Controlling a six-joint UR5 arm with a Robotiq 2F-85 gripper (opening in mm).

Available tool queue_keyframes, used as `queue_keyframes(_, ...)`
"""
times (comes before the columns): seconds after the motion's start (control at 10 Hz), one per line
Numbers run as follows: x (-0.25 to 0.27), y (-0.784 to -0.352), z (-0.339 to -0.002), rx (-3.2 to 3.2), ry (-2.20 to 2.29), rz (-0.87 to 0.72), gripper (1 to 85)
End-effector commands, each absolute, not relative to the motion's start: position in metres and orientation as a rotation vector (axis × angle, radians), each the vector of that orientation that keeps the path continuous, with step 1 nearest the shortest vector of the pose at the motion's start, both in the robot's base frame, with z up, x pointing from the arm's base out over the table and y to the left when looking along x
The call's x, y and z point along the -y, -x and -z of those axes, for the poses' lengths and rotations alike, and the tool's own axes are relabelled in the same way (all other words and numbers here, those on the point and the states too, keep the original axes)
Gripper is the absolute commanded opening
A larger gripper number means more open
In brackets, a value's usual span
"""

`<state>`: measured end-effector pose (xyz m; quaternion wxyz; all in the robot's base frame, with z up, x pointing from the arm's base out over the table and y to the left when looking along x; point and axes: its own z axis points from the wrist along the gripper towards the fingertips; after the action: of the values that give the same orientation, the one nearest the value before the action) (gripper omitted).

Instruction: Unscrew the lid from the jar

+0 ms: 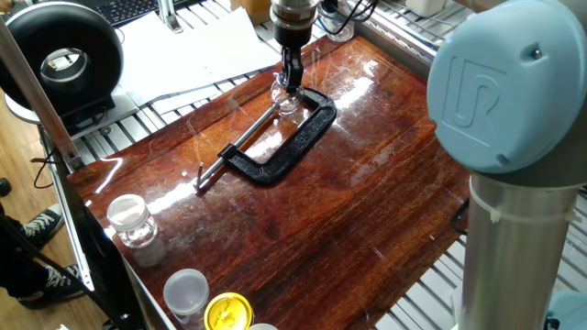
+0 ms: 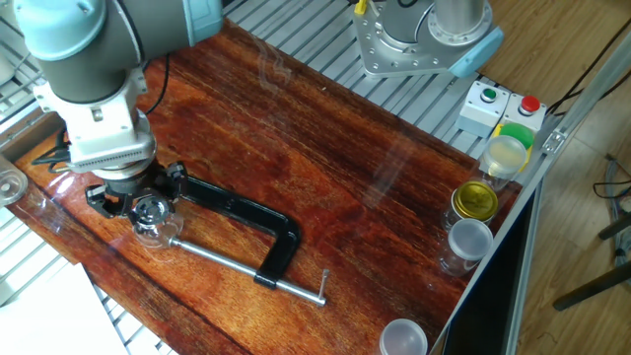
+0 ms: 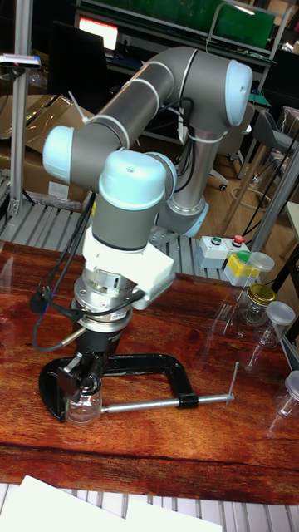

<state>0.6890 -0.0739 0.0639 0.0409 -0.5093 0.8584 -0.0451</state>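
The tool (image 3: 85,376) comes straight down from above and its fingers are pinched in close around the lid (image 2: 150,209) on top of the jar (image 3: 84,406), so it looks like it is holding the lid, though the glass is clear and the touch is hard to see. The jar is small and see-through. It stands on the wooden worktop (image 1: 303,211) inside the mouth of the black clamp (image 2: 242,222), between the clamp's thick end and the tip of its long screw (image 3: 149,405). In the tall fixed view the jar is at the near left part of the worktop, right under the tool. A few things could go wrong here, I think. The clamp itself just lies loose on the worktop, so when the tool turns, the jar and clamp may spin along with it and the lid stays on. The fingers could also slip on the smooth lid and turn without it. If the tool squeezes or pushes too hard, the little jar could crack or pop out of the clamp. Other jars (image 1: 128,225) stand well apart, at the worktop's edge.
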Motion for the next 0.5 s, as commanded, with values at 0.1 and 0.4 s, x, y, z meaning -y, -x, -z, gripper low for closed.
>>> queue_keyframes(0.1, 0.0682, -0.6966, -0.0649, -2.542, 1.625, 0.173, 38.3)
queue_keyframes(0.4, 0.0698, -0.6878, -0.0656, -2.552, 1.643, 0.142, 54.3)
